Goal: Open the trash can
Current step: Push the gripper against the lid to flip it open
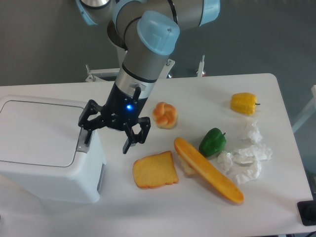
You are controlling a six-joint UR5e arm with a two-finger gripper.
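The trash can (pixel 39 148) is a large white boxy bin at the left of the table, with its flat lid down. Its grey push-latch (pixel 83 143) sits on the right edge of the lid. My gripper (pixel 109 137) hangs just right of that edge, fingers spread and pointing down. One finger (pixel 88 134) is over or against the latch; I cannot tell if it touches. The other finger (pixel 129 142) hangs over the bare table. Nothing is held between the fingers.
To the right of the gripper lie a toast slice (pixel 155 170), a bun (pixel 165 114), a long baguette (pixel 207 169), a green pepper (pixel 213 141), a yellow pepper (pixel 244 102) and crumpled white paper (pixel 244 158). The table's front edge is near.
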